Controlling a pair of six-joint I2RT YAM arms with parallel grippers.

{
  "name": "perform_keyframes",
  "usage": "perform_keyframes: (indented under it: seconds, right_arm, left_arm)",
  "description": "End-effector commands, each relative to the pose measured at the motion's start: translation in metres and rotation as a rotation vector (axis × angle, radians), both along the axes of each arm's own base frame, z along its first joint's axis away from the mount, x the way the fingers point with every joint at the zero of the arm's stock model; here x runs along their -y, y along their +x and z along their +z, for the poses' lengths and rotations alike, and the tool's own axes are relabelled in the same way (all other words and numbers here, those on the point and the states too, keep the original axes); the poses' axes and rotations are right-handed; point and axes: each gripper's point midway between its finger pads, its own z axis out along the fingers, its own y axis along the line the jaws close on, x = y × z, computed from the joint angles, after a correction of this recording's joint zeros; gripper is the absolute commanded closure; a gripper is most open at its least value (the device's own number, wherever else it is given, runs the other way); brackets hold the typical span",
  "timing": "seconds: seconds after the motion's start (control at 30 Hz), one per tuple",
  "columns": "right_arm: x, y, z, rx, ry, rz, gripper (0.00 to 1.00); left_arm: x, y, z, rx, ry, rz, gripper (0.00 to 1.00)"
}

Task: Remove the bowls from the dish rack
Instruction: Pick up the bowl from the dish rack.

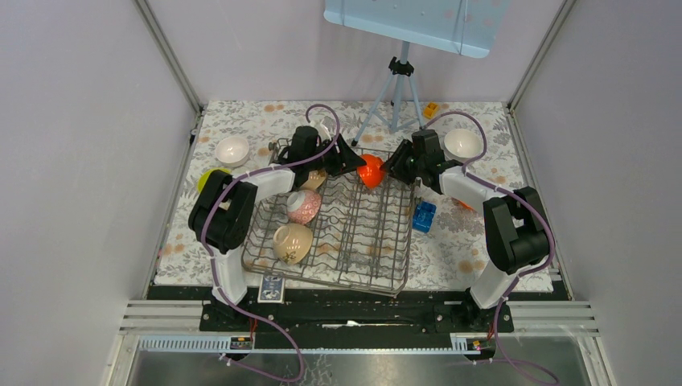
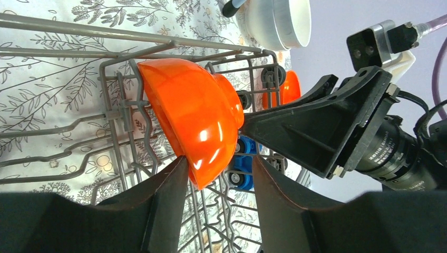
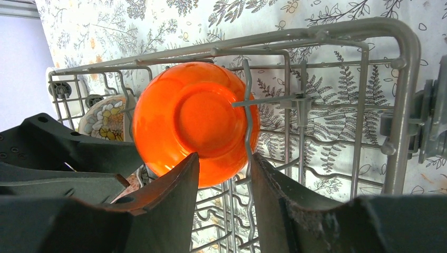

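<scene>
An orange-red bowl (image 1: 371, 170) stands on edge among the tines at the far edge of the grey wire dish rack (image 1: 366, 265). My left gripper (image 1: 352, 161) is open on its left. In the left wrist view the bowl's rim (image 2: 190, 116) lies between the fingers, against the left one. My right gripper (image 1: 396, 166) is open on its right, with the bowl's base (image 3: 195, 121) facing it and its lower edge between the fingertips. A pink bowl (image 1: 304, 206), a beige bowl (image 1: 292, 243) and a floral beige bowl (image 1: 314, 178) also sit in the rack.
White bowls stand on the cloth at far left (image 1: 232, 150) and far right (image 1: 463, 144). A lime-yellow bowl (image 1: 207, 178) shows behind the left arm. A blue block (image 1: 424, 216) lies right of the rack. A light blue tripod (image 1: 394, 96) stands behind it.
</scene>
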Motion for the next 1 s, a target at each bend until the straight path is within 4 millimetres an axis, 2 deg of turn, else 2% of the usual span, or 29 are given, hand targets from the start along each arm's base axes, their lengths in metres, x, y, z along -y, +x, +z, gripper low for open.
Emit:
perform_keyframes:
  seconds: [0.0,0.13,0.3,0.63,0.97]
  right_arm:
    - [-0.002,0.003,0.002,0.015,0.021,0.012,0.53]
    - [-0.002,0.002,-0.001,0.01,0.023,0.015,0.53]
    - [-0.001,0.001,-0.005,0.002,0.024,0.017,0.55]
    - [0.003,-0.005,-0.011,-0.01,0.023,0.017,0.55]
    - [0.004,-0.005,-0.012,-0.016,0.027,0.023,0.56]
  left_arm:
    - [0.01,0.001,0.05,0.125,-0.107,-0.049,0.5]
    - [0.016,-0.003,0.053,0.126,-0.126,-0.075,0.51]
    - [0.021,-0.005,0.047,0.114,-0.133,-0.081,0.51]
    - [0.038,-0.01,0.044,0.11,-0.177,-0.103,0.58]
    - [0.045,-0.01,0.034,0.096,-0.176,-0.106,0.64]
